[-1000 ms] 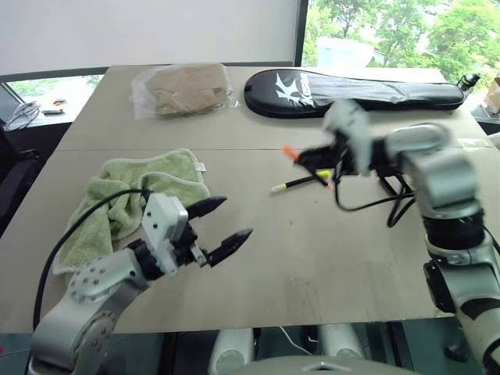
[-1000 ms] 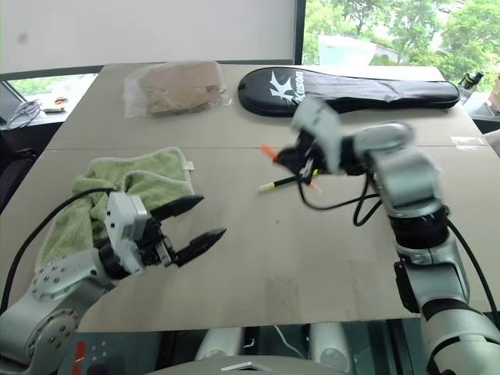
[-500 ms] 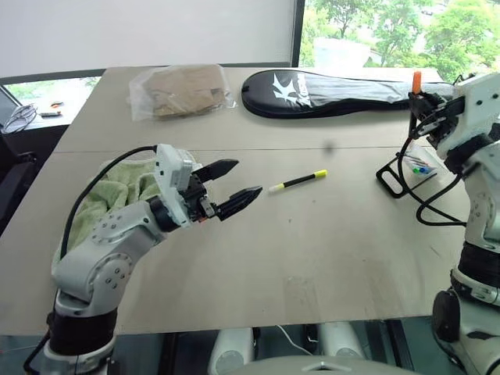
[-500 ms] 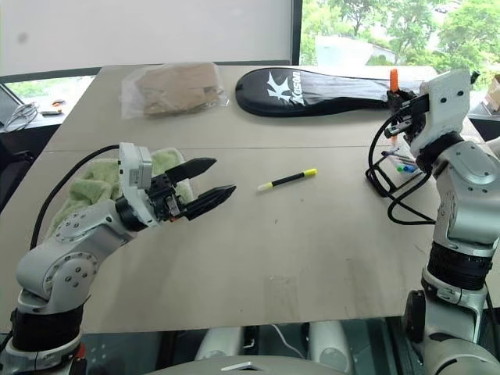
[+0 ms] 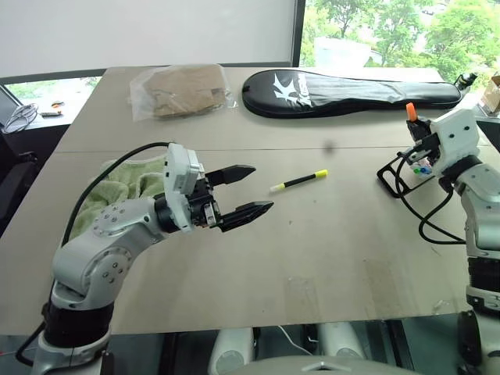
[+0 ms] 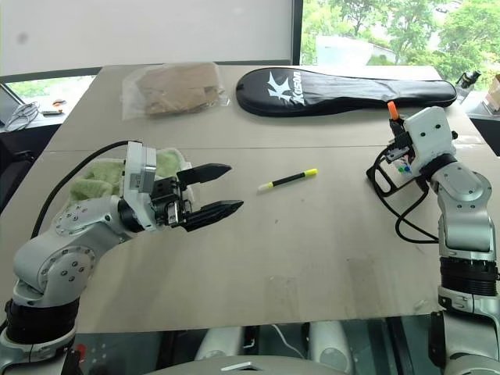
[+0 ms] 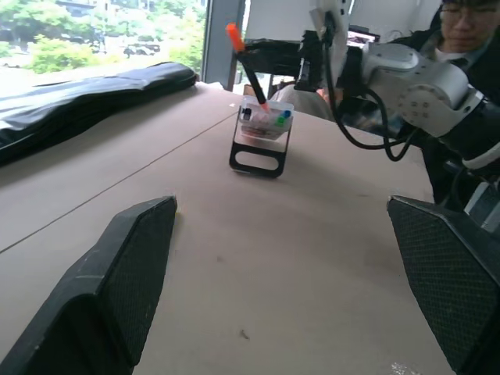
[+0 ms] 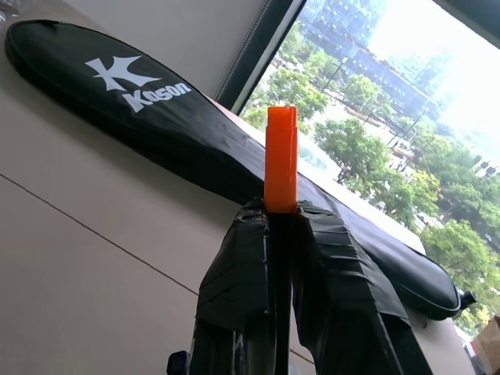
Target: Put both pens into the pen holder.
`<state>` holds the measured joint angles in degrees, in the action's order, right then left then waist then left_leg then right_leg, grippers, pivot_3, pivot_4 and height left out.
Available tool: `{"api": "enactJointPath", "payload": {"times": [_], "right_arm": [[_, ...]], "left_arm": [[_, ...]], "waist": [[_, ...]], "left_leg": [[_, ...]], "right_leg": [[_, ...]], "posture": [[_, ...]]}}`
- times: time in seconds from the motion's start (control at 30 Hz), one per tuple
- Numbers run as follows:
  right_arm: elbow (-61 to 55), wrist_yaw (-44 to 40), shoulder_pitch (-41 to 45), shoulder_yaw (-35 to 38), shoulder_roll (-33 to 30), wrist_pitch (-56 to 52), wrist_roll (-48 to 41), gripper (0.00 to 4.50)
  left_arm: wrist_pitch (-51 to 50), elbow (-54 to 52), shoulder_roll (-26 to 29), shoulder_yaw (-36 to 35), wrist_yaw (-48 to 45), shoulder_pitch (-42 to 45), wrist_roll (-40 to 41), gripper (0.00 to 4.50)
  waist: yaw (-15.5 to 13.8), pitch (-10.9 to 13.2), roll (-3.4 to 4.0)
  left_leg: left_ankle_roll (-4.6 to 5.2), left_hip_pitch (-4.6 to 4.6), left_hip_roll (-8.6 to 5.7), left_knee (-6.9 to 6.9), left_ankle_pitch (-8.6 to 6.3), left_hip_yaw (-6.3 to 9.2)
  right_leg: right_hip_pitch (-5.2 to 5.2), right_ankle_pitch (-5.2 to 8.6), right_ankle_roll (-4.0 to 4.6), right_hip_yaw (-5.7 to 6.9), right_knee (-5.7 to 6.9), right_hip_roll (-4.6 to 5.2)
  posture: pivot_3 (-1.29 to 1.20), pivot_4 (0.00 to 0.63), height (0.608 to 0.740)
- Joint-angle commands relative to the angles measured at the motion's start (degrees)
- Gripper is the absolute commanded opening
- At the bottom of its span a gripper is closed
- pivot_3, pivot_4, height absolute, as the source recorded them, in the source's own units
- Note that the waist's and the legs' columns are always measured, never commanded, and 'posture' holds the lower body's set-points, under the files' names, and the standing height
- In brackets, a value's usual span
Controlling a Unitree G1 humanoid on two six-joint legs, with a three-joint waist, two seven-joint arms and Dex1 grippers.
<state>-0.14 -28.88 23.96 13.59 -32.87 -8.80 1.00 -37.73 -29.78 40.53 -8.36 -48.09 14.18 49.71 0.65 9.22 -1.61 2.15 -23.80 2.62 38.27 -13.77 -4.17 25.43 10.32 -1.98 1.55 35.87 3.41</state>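
White "K" logo and "Kason" — on the black racket bag [image 8: 156,117].

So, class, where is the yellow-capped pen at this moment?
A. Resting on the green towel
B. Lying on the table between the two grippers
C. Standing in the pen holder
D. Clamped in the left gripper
B: the yellow-capped pen lies flat on the table, ahead of the open left gripper, while the right gripper is shut on the orange-ended pen by the pen holder.
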Motion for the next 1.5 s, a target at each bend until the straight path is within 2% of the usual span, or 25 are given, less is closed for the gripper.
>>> {"api": "enactJointPath", "payload": {"times": [0.03,0.07,0.1,0.13,0.17,0.27,0.33,0.37,0.47,0.6,0.67,0.77,0.9,1.0,1.13,1.23,1.27,1.4,1.5], "right_arm": [[1.3,0.7,-1.1,0.2,-1.5,3.1,-0.1,0.45],[1.7,0.8,-1.5,0.3,-1.6,3.4,-0.2,1.02],[1.9,1.3,-1.7,0.4,-1.6,3.6,-0.1,1.25],[1.8,1.5,-2.0,0.4,-1.7,3.6,-0.1,2.0],[1.2,1.7,-2.4,0.5,-1.8,3.4,-0.1,2.15],[-2.1,2.5,-4.0,1.3,-1.6,1.6,-0.6,3.48],[-5.2,3.3,-5.2,1.8,-1.4,0.0,-0.8,4.32],[-6.9,3.7,-5.7,2.0,-1.4,-0.9,-0.8,4.49],[-15.4,4.7,-6.9,3.5,-0.6,-7.5,-3.5,4.49],[-31.5,5.2,-10.0,5.6,3.3,-23.6,-14.9,4.49],[-41.1,6.0,-13.3,6.0,5.8,-34.2,-23.7,4.49],[-51.6,7.0,-19.9,4.9,7.2,-42.4,-31.3,4.49],[-58.3,13.4,-26.6,0.4,10.7,-47.0,-31.7,4.49],[-59.8,18.9,-27.9,-2.0,13.7,-48.4,-31.5,4.5],[-59.9,23.6,-29.5,-4.6,15.3,-47.3,-33.5,4.5],[-58.2,27.5,-30.4,-4.0,23.8,-49.0,-38.3,4.5],[-57.2,28.3,-30.2,-3.8,26.3,-49.2,-40.2,4.5],[-49.9,33.1,-25.2,-0.5,35.6,-50.0,-48.7,4.5],[-46.3,35.0,-22.3,0.9,36.2,-50.8,-52.9,4.5]], "left_arm": [[0.0,-0.1,0.6,0.7,-1.9,2.6,0.7,4.5],[0.0,0.3,0.5,1.0,-2.2,3.3,0.5,4.5],[-0.1,0.9,0.4,1.2,-2.5,4.0,0.4,4.5],[-0.1,1.5,0.4,1.3,-2.8,4.6,0.2,4.5],[0.0,2.4,0.5,1.6,-3.4,5.3,-0.1,4.5],[0.9,5.8,0.8,2.8,-5.2,7.9,-1.9,4.5],[2.6,8.7,0.3,4.8,-4.7,10.2,-6.1,4.5],[3.9,10.2,-0.2,5.9,-4.2,11.4,-8.6,4.5],[5.1,15.3,-0.6,11.7,-3.2,16.3,-16.5,4.5],[5.3,25.6,-2.1,22.5,-5.5,24.8,-26.9,4.5],[3.5,33.7,-5.3,27.4,-7.8,30.2,-30.1,4.5],[8.4,47.2,-10.6,34.5,-10.2,36.9,-38.3,4.5],[14.4,68.7,-19.8,38.3,-11.0,45.6,-45.4,4.5],[21.6,80.8,-23.6,40.0,-12.2,49.8,-50.7,3.65],[27.8,88.5,-25.5,39.6,-14.9,52.0,-54.6,1.9],[29.6,88.9,-25.7,37.8,-19.4,51.7,-54.0,0.73],[29.8,88.8,-25.7,36.9,-19.9,51.5,-53.7,0.14],[31.0,82.6,-25.3,29.4,-22.3,49.9,-48.0,0.06],[27.9,71.8,-23.4,25.6,-24.5,46.4,-44.6,0.06]], "waist": [[0.0,0.0,0.0],[0.0,0.0,0.0],[0.0,0.0,-0.01],[0.0,0.0,0.0],[0.0,0.0,0.0],[0.0,0.0,0.0],[-0.1,0.0,0.0],[-0.1,0.0,0.0],[-0.1,0.0,0.0],[-0.6,0.0,-0.01],[-1.0,0.0,-0.01],[-1.7,0.0,-0.01],[-1.5,0.0,-0.12],[-1.5,0.0,-0.15],[-1.5,-0.1,-0.19],[-1.5,-0.2,-0.31],[-1.5,-0.2,-0.31],[-1.1,-0.1,-0.28],[-1.2,-0.1,-0.28]], "left_leg": [[0.0,0.0,0.0,0.0,0.0,0.0],[0.0,0.0,0.0,0.01,0.0,0.0],[0.0,0.0,0.0,0.01,0.0,-0.01],[0.0,-0.01,0.0,0.01,0.0,-0.02],[0.0,-0.01,0.0,0.01,0.0,-0.03],[0.0,-0.01,0.0,0.01,0.0,-0.01],[0.0,-0.01,0.01,0.0,0.0,0.02],[0.0,-0.01,0.01,0.0,0.0,0.03],[0.0,-0.02,0.0,0.01,0.0,0.01],[0.0,-0.01,0.01,0.02,0.0,0.04],[0.0,-0.02,0.02,0.01,0.0,0.09],[0.0,-0.08,0.01,0.02,0.0,0.23],[0.02,-0.16,-0.02,0.09,-0.02,0.14],[0.03,-0.18,-0.03,0.14,-0.02,0.19],[0.04,-0.1,-0.04,0.15,-0.02,0.24],[0.04,-0.1,-0.02,0.15,-0.02,0.29],[0.04,-0.11,0.04,0.14,-0.02,0.37],[0.04,-0.13,0.1,0.11,-0.02,0.6],[0.04,-0.33,0.09,0.14,-0.02,0.61]], "right_leg": [[-0.01,0.0,0.0,0.0,0.0,-0.01],[-0.01,0.0,0.0,0.0,0.0,-0.01],[-0.01,0.0,0.0,-0.01,-0.01,-0.01],[-0.01,-0.01,0.0,-0.04,-0.01,-0.01],[-0.01,-0.01,0.0,-0.04,-0.01,-0.01],[-0.01,-0.01,0.0,-0.04,-0.01,-0.03],[-0.01,0.0,0.0,-0.02,0.0,-0.05],[-0.01,0.0,0.0,-0.01,0.0,-0.06],[-0.01,-0.01,0.0,-0.04,0.0,-0.06],[-0.03,-0.01,-0.01,-0.03,0.0,-0.07],[-0.04,-0.01,-0.02,-0.01,0.01,-0.12],[-0.09,0.0,-0.01,0.06,-0.02,-0.18],[-0.07,0.02,-0.02,-0.1,-0.11,-0.19],[-0.06,0.03,-0.03,-0.11,-0.1,-0.19],[-0.12,0.02,-0.03,-0.13,-0.09,-0.18],[-0.13,0.02,-0.02,-0.09,-0.06,-0.19],[-0.12,0.02,-0.02,-0.04,-0.05,-0.24],[-0.07,0.02,-0.02,-0.07,-0.02,-0.29],[0.06,-0.1,0.15,-0.08,-0.02,-0.26]], "posture": [[0.0,0.15,0.74],[0.0,0.15,0.74],[0.0,0.15,0.74],[0.0,0.15,0.74],[0.0,0.15,0.74],[0.0,0.15,0.74],[0.0,0.15,0.74],[0.0,0.15,0.74],[0.0,0.15,0.74],[0.0,0.15,0.74],[0.0,0.15,0.74],[0.0,0.15,0.74],[0.0,0.15,0.74],[0.0,0.15,0.74],[0.0,0.15,0.74],[0.0,0.15,0.74],[0.0,0.15,0.74],[0.0,0.15,0.74],[0.0,0.15,0.74]]}}
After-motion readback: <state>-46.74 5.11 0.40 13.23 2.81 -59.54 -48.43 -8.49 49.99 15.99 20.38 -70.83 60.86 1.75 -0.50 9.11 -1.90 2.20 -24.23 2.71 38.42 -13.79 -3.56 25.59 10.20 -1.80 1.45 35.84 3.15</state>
